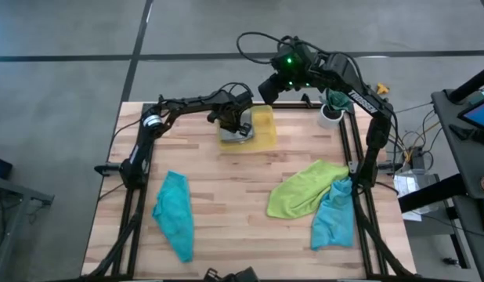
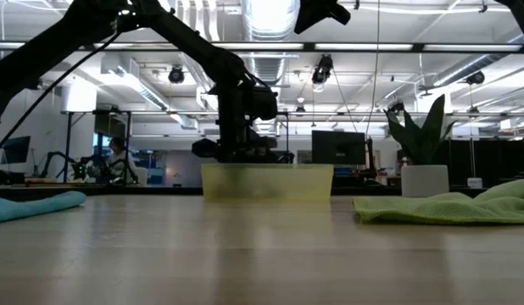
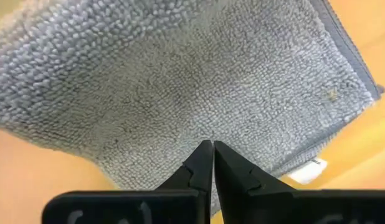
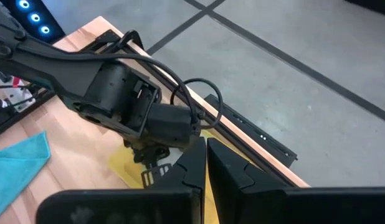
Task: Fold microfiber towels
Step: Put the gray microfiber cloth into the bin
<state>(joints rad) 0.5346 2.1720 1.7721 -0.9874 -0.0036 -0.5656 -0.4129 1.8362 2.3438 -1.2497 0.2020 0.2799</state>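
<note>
With my left gripper (image 3: 212, 146) pinched together over the folded grey towel (image 3: 180, 81) in the yellow bin (image 1: 261, 125), I'd lift straight up, without dragging the cloth.

You have the yellow translucent plastic bin (image 1: 261, 127) at the far middle of the wooden slatted table (image 1: 234, 196), with the folded light grey microfiber towel (image 3: 180, 81) inside it and the left gripper (image 3: 212, 152) directly over that towel, jaws together. On your left near side lies one crumpled teal microfiber towel (image 1: 175, 213); on your right lies the lime green microfiber towel (image 1: 305, 189), its right edge overlapping the second teal microfiber towel (image 1: 334, 215). The right gripper (image 4: 205, 146) hangs above the table's far edge, behind the bin, and a white pot with a green plant (image 1: 331, 112) stands at the far right corner.
</note>
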